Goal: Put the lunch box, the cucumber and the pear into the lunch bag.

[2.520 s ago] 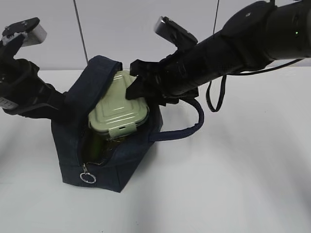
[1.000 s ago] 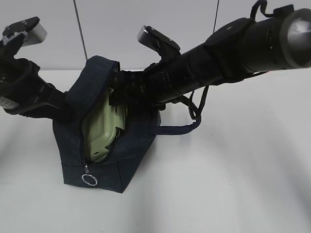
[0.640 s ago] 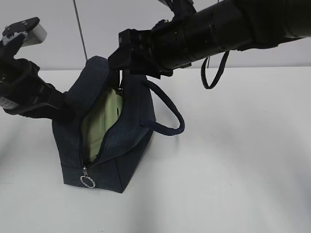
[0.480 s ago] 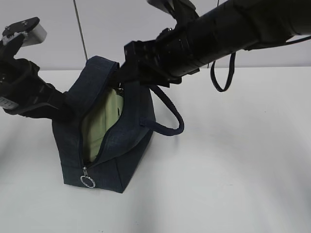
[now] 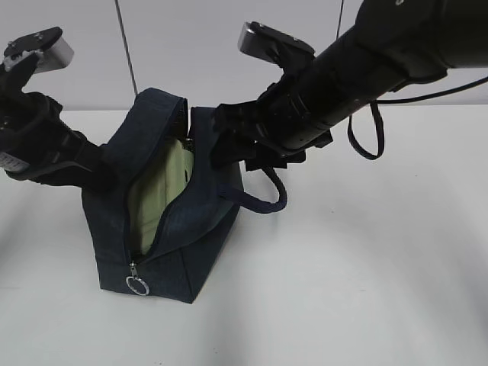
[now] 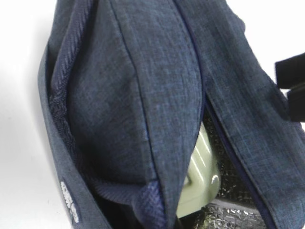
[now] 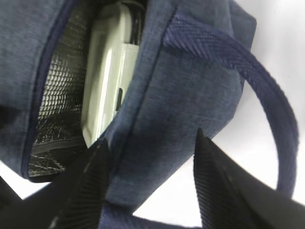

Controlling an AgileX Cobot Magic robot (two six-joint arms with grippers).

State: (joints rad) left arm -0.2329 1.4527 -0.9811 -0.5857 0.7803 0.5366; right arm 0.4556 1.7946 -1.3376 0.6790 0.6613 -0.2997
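The navy lunch bag [image 5: 191,252] stands open on the white table. The sage-lidded lunch box [image 5: 156,191] stands on edge inside it, and also shows in the left wrist view [image 6: 200,181] and the right wrist view [image 7: 107,81]. My left gripper [image 5: 103,171] is at the bag's left flap; bunched fabric [image 6: 152,200] hides its fingers, and the flap is held up. My right gripper [image 5: 229,149] is open and empty, and its fingers [image 7: 90,181] straddle the bag's right wall. The cucumber and the pear are hidden.
The bag's loop handle [image 5: 267,200] hangs under my right arm. The silver ring pull [image 5: 138,284] sits at the bag's near bottom corner. Foil lining [image 7: 57,95] shows inside the bag. White table [image 5: 366,267] stretches to the right and front.
My right gripper pushed the lunch box down into the bag and let it go. It rose, then came back to the bag's right rim. The left arm has not moved.
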